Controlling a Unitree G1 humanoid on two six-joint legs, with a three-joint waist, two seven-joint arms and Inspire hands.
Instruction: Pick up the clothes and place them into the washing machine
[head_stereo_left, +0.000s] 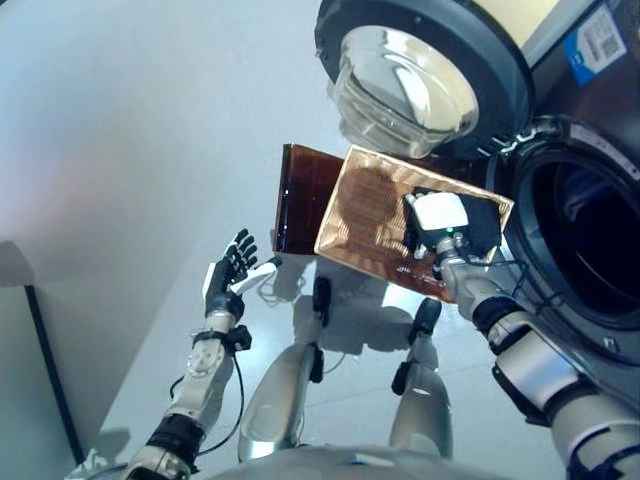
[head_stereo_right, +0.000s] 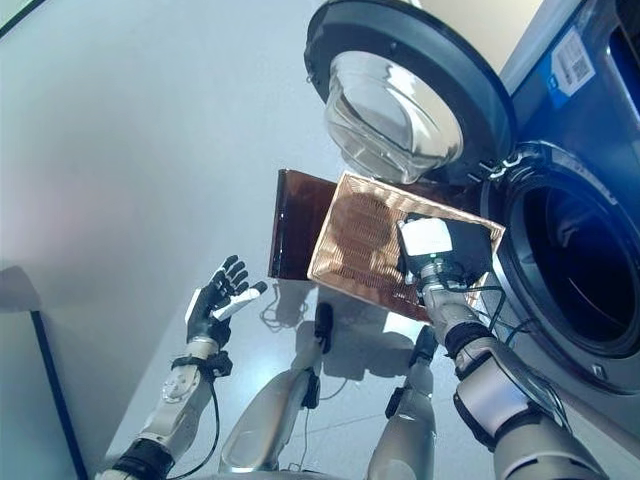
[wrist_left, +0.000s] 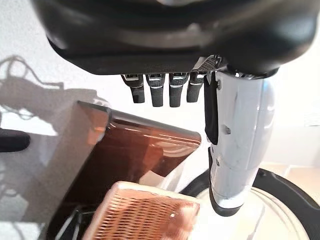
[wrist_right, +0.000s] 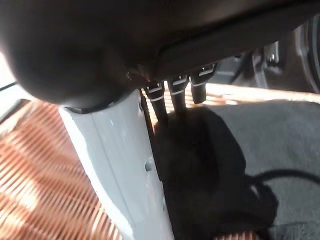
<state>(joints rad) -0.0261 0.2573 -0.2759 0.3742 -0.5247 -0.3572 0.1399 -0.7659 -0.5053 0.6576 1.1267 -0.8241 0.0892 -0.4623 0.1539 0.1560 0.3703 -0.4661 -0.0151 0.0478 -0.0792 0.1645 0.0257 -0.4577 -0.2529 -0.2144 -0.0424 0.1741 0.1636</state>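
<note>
Over the basket (head_stereo_left: 375, 215), my right hand (head_stereo_left: 437, 215) reaches dark clothes (wrist_right: 210, 165), grip unclear; left hand (head_stereo_left: 228, 270) hangs open, idle, left.

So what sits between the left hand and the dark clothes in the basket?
In the left eye view, only bare floor, then the brown panel and the wicker basket wall separate the left hand from the dark clothes under the right hand.
</note>
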